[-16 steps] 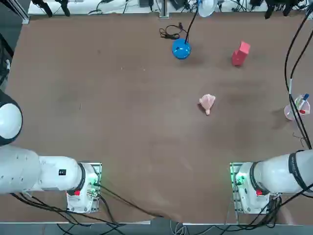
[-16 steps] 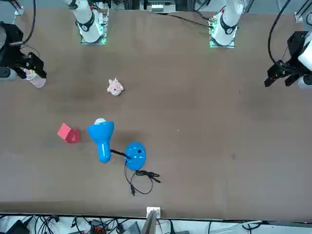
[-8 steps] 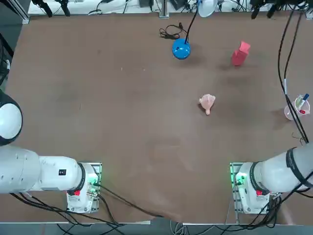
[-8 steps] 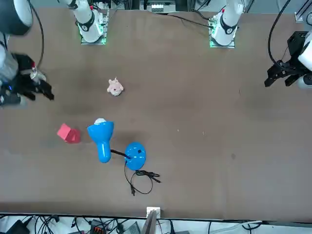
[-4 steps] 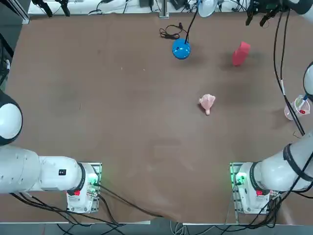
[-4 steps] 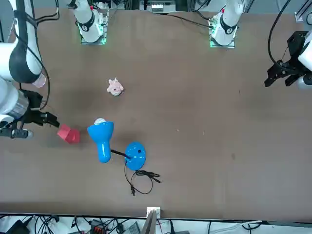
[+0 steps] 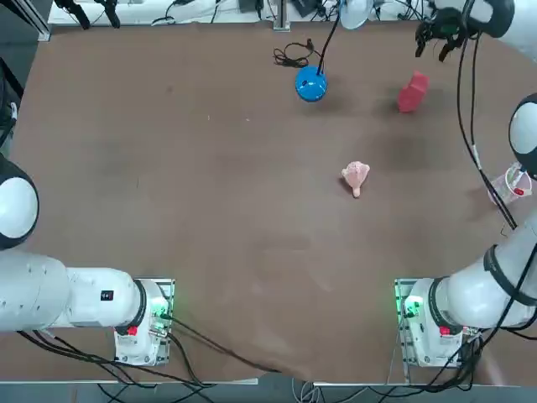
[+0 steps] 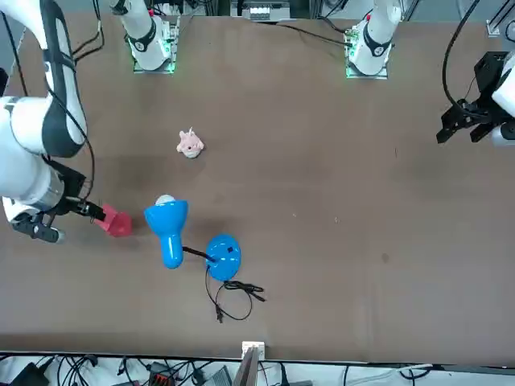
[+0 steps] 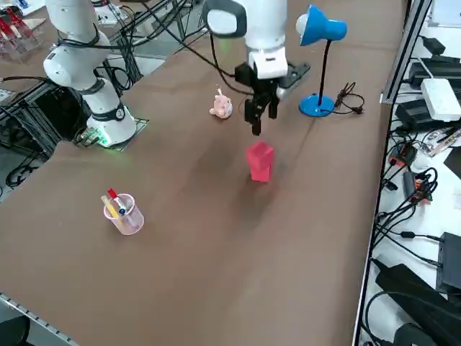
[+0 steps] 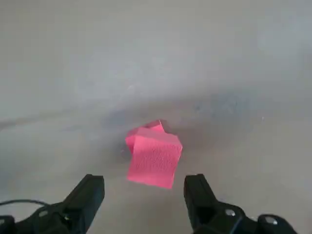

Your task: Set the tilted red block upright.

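The right hand (image 10: 144,192) is wide open above the desk (image 9: 194,267), its 2 fingers apart and holding nothing. Near it, ahead of the fingers, is the red block (image 10: 155,158), matte and angular. The wrist view shows 2 overlapping faces; the right side view shows a single leaning form. Its long axis slants away from vertical.

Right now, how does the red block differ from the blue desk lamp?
The red block is small and plain, while the blue desk lamp is much taller, with a round base and a flared head. The block leans; the lamp stands on its base. The lamp trails a black cord, the block has none. Both are on the table, outside the open right gripper.
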